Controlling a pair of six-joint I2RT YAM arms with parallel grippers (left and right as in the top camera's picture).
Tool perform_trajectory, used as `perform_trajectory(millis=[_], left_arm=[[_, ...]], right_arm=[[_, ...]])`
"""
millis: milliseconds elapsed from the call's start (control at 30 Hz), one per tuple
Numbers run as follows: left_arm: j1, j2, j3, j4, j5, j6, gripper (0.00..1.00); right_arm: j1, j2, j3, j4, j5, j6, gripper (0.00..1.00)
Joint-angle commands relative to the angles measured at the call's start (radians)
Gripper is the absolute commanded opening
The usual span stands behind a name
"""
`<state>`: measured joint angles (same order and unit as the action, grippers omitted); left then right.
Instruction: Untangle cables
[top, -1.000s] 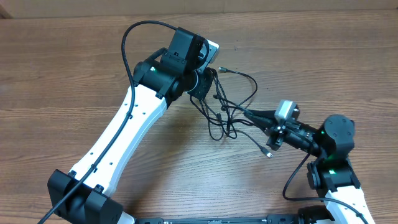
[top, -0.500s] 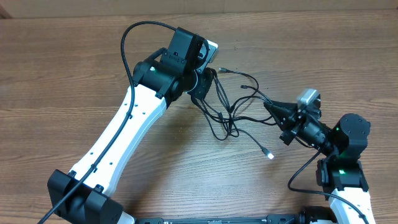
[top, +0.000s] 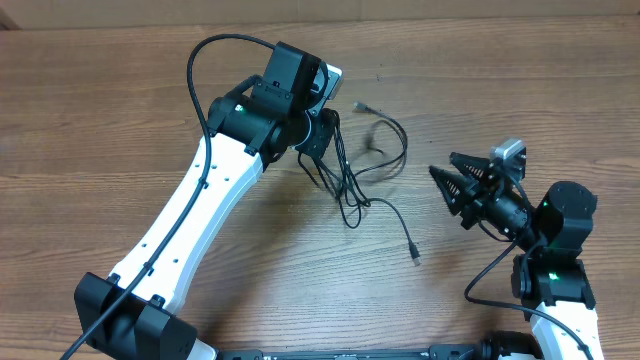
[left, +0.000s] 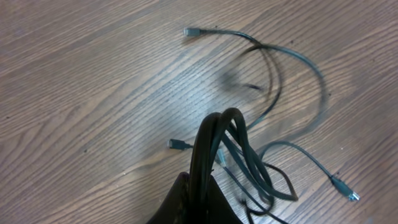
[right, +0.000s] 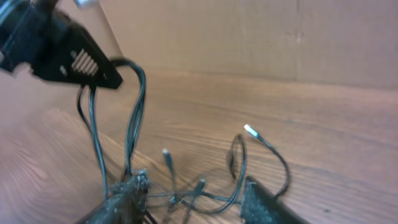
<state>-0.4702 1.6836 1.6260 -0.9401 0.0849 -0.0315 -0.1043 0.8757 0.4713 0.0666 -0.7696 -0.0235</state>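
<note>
Your right hand (top: 447, 180) has let go of the strand it was pulling and backed off to its own side, and the released cord now lies slack. Over the wooden worktop (top: 120, 120) the left arm (top: 200, 210) reaches far in. Its left hand (top: 322, 140) is clamped on a bunch of the cables (left: 200, 146) and holds a loop up off the wood. The right hand stands empty with its fingers apart, near the tangle but not touching it. The other strands trail loose between the two hands. These cords look light, soft and springy, so expect them to slide and recoil rather than stay put. You would likely do best gripping a strand just behind a plug: the silvery plug (top: 360, 105) at the far side, or the free plug (top: 415, 258) lying alone at the near side.
</note>
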Motion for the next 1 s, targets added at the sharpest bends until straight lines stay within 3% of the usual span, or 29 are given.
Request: perform_trajectory(millis=[0, 267, 667, 833, 967], left_arm=[[0.007, -0.003, 0.020, 0.003, -0.013, -0.016, 0.04], [0.006, -0.003, 0.020, 0.014, 0.088, 0.069, 0.04], [0.005, -0.003, 0.021, 0.040, 0.439, 0.312, 0.04], [0.014, -0.018, 0.025, 0.057, 0.440, 0.320, 0.04], [0.047, -0.044, 0.066, 0.052, 0.319, 0.288, 0.04]], right_arm=[[-0.003, -0.009, 0.008, -0.026, 0.022, 0.001, 1.00], [-0.003, -0.009, 0.008, -0.040, -0.012, 0.001, 1.00], [-0.003, -0.009, 0.008, -0.038, -0.254, 0.001, 1.00], [-0.003, -0.009, 0.008, -0.039, -0.253, 0.001, 1.00], [-0.003, -0.005, 0.008, -0.039, -0.242, 0.001, 1.00]])
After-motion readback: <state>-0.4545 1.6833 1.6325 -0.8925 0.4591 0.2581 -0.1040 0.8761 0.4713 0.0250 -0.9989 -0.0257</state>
